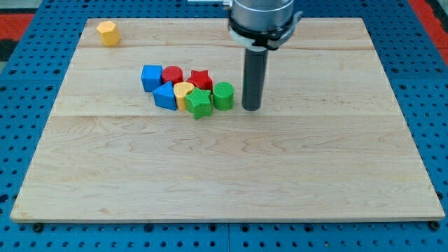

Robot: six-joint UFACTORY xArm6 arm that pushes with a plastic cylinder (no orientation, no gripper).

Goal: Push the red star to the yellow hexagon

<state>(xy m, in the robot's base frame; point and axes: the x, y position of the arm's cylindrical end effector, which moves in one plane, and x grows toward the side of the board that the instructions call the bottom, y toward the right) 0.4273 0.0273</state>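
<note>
The red star lies in a tight cluster of blocks left of the board's middle. The yellow hexagon stands alone near the board's top left corner, far from the star. My tip rests on the board just right of the cluster, a short gap from the green cylinder, and to the lower right of the red star.
The cluster also holds a blue cube, a red cylinder, a blue triangle-like block, a yellow heart-like block and a green star. The wooden board sits on a blue pegboard.
</note>
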